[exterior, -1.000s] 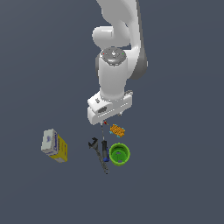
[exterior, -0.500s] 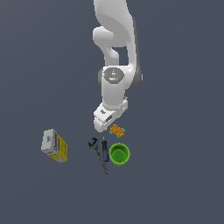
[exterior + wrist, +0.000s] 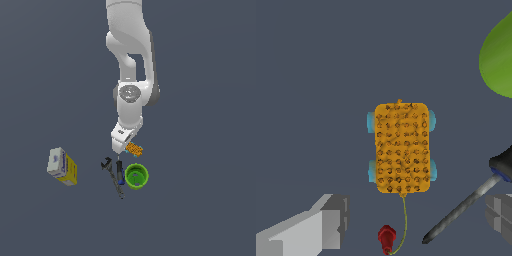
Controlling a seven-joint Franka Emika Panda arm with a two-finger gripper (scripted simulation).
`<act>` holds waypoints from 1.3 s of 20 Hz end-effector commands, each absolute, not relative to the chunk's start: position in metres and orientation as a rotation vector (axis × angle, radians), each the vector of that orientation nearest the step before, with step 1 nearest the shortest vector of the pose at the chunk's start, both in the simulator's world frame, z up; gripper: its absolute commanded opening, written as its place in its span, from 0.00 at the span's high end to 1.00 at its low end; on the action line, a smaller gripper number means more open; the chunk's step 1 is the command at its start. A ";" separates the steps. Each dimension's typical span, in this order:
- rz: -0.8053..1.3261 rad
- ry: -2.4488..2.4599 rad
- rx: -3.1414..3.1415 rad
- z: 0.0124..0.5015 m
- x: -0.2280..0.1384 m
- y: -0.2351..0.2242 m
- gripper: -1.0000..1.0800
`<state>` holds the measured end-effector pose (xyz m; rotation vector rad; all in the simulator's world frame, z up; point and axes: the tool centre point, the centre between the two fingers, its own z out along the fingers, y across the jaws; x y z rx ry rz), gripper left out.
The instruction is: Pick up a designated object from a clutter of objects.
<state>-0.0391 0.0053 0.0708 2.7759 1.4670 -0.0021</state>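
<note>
Dark slate-grey ground (image 3: 200, 210) spreads flat under everything, with no markings. On it lies the orange toy block (image 3: 402, 148), studded on top, with pale teal wheels at its four corners; a thin cord runs from one short end to a small red knob (image 3: 387, 238). No lettering can be read on it. In the exterior view the block sits just beyond the green cup (image 3: 136, 176) and beside the lowered gripper (image 3: 120, 148). The gripper's fingers (image 3: 326, 222) stand spread apart, clasping nothing, with the block's cord end lying between them in the wrist view. The blue-handled screwdriver (image 3: 120, 175) lies just beside the cup, its metal shaft pointing below the block in the wrist view. The black clamp-like tool (image 3: 107, 165) touches the screwdriver's far side. Well apart, toward the exterior view's left, rests the yellow-and-white box (image 3: 62, 166); its printing is too small to read.
</note>
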 end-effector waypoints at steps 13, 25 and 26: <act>-0.001 1.497 2.762 0.049 -0.042 0.006 0.04; 0.000 1.502 2.759 0.015 -0.043 0.006 0.04; 0.000 1.502 2.759 0.015 -0.043 0.006 1.00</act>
